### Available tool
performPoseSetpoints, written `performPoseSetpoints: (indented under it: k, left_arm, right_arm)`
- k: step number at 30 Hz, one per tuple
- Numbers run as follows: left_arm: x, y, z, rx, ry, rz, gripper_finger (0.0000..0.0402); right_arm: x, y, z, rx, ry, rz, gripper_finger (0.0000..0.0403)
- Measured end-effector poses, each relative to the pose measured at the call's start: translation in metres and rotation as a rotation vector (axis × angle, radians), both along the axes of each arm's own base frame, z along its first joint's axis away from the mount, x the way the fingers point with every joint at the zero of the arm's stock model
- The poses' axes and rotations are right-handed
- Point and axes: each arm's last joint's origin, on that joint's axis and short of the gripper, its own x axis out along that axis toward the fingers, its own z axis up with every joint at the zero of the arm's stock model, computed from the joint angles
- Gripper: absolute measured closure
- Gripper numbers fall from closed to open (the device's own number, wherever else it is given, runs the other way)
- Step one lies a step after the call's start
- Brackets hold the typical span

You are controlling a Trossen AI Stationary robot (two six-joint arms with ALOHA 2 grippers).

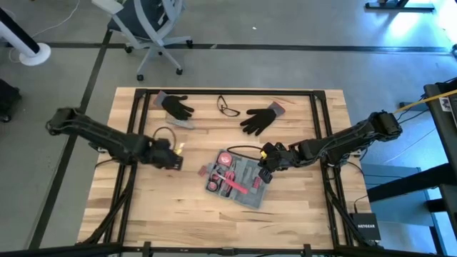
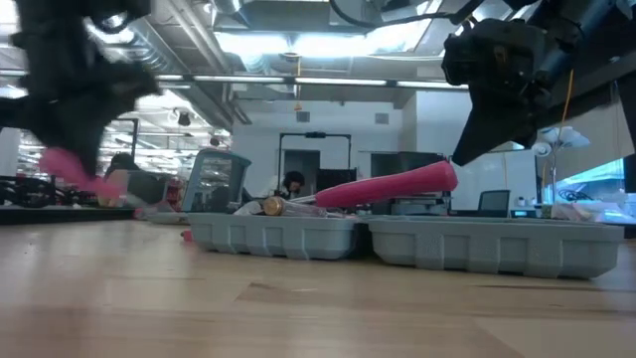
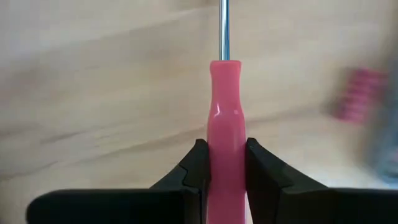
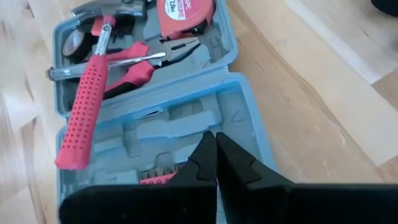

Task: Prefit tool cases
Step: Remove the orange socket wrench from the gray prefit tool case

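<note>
The grey-blue tool case (image 1: 239,182) lies open and flat on the wooden table, right of centre, also seen in the right wrist view (image 4: 186,118) and the low view (image 2: 417,239). One half holds a red-handled hammer (image 4: 84,118), pliers (image 4: 149,65) and a tape measure (image 4: 183,12). My right gripper (image 4: 216,138) is shut over the case's other half, at its right end (image 1: 265,163); I see nothing between its fingers. My left gripper (image 1: 171,155) is left of the case, over bare table, shut on a pink-handled screwdriver (image 3: 227,124). My left gripper pinches the screwdriver's pink handle (image 3: 227,155) between its two fingers, which press its two sides. The handle lies across the fingers, and the steel shaft (image 3: 224,28) points away from the gripper, sideways over the table. The shaft's tip is out of the frame.
Two black gloves (image 1: 175,107) (image 1: 260,118) and a pair of glasses (image 1: 228,107) lie near the table's far edge. A red bit holder (image 4: 155,180) sits in the case half under my right gripper. Bare wood lies along the near edge.
</note>
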Motion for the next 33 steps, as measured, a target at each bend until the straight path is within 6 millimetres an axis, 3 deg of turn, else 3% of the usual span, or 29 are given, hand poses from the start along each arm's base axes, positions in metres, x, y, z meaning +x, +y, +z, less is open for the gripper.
performPoseSetpoints:
  k: [6, 10, 19, 26, 33]
  left_arm:
    - [-0.017, -0.006, -0.01, 0.174, -0.066, 0.334, 0.0344]
    - [-0.024, -0.01, -0.022, 0.114, 0.039, 0.269, 0.0344]
    - [-0.031, -0.019, -0.029, 0.05, 0.189, 0.094, 0.0344]
    - [-0.029, -0.021, -0.035, 0.048, 0.211, 0.197, 0.0344]
    - [-0.029, -0.021, -0.035, 0.052, 0.207, 0.24, 0.0242]
  right_arm:
    - [0.001, 0.0, 0.001, 0.024, -0.02, -0.026, 0.0402]
    - [0.002, 0.0, 0.001, 0.027, -0.027, -0.028, 0.0402]
    - [0.003, -0.003, 0.001, 0.034, -0.023, -0.039, 0.0402]
    - [0.006, -0.011, 0.002, 0.046, -0.043, -0.065, 0.0402]
    - [0.008, -0.011, 0.004, 0.059, -0.066, -0.051, 0.0402]
